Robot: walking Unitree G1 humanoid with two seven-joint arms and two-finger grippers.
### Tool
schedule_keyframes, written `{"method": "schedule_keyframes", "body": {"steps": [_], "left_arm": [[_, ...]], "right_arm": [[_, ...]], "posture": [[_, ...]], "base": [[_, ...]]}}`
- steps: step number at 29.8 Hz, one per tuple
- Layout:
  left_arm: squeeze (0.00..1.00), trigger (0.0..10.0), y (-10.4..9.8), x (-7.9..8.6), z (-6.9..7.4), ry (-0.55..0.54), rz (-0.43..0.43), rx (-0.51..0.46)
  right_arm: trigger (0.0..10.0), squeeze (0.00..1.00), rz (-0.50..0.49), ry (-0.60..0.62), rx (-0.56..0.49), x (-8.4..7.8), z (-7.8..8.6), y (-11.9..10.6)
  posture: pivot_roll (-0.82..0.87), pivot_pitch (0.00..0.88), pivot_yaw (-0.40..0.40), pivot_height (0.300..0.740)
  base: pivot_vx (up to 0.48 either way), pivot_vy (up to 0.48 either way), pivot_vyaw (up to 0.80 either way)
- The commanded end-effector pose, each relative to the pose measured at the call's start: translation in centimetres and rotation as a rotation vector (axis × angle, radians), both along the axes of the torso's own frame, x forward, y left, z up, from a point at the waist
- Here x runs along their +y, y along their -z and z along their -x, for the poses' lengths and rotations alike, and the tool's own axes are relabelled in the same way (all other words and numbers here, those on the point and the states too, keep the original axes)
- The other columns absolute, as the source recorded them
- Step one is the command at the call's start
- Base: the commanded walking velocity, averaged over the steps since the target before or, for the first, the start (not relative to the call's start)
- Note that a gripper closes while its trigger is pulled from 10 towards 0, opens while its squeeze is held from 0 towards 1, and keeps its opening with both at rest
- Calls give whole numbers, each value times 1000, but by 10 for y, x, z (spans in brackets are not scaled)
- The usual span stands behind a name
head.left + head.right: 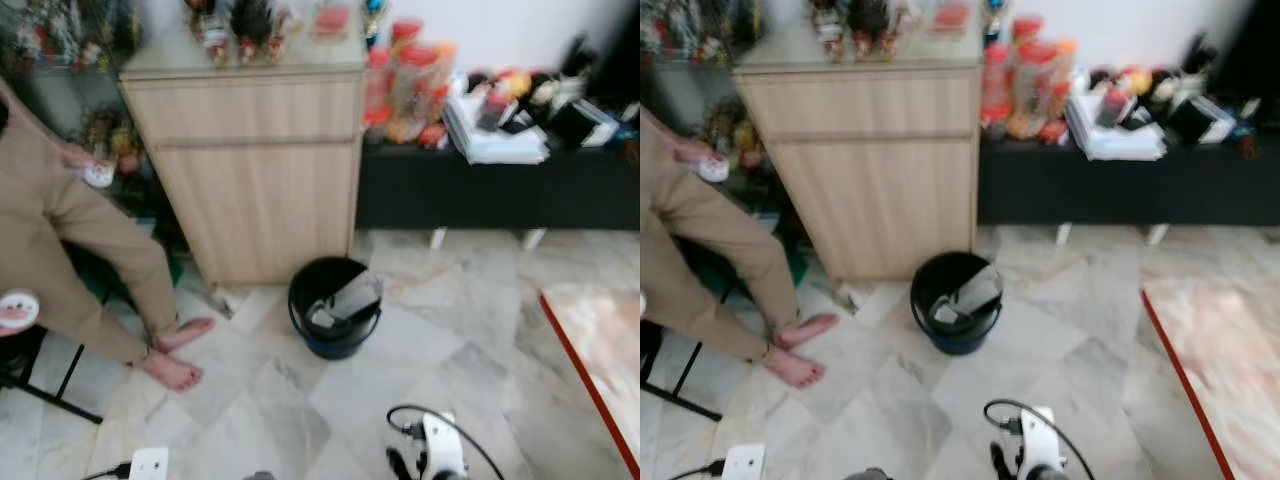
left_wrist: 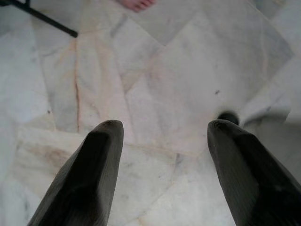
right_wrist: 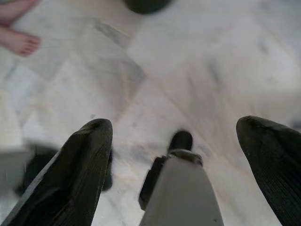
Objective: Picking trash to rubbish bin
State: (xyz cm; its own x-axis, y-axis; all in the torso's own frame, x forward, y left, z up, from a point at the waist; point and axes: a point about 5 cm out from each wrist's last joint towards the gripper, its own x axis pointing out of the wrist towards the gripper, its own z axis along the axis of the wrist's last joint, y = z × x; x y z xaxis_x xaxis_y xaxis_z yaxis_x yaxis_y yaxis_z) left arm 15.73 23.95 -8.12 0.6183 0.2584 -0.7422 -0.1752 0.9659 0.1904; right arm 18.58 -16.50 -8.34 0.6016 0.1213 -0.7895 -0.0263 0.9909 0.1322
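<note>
A black rubbish bin (image 1: 335,305) with a blue base stands on the marble floor in front of the wooden cabinet. Grey and white pieces of trash (image 1: 350,297) lie inside it. My left gripper (image 2: 164,125) is open above bare marble, nothing between its fingers. My right gripper (image 3: 175,122) is also open and wide, high over the floor. A white part with a black tip (image 3: 178,188) shows beneath it, between the fingers and untouched by them. The bin's dark rim (image 3: 146,4) is ahead of the right gripper.
A seated person's bare feet (image 1: 175,355) rest left of the bin, beside a black chair leg (image 1: 50,385). The light wooden cabinet (image 1: 255,170) and a low black bench (image 1: 500,190) stand behind. A red-edged table top (image 1: 600,350) lies at right. A white part of my left arm and a white cabled part (image 1: 435,450) are close in.
</note>
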Motion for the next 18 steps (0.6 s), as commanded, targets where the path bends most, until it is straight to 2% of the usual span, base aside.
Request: {"method": "schedule_keyframes", "body": {"steps": [1,3,18], "left_arm": [[0,10000,2,2,5,-11,-2,20],[0,10000,2,2,5,-16,-2,15],[0,10000,1,5,6,-29,-6,12]], "right_arm": [[10000,0,-16,14,6,4,2,1],[10000,0,-13,9,7,4,2,1],[10000,0,-15,7,12,7,2,1]], "posture": [[119,146,-23,740],[120,148,-24,740],[126,163,-22,740]], "base": [[0,0,0],[0,0,0],[0,0,-776]]}}
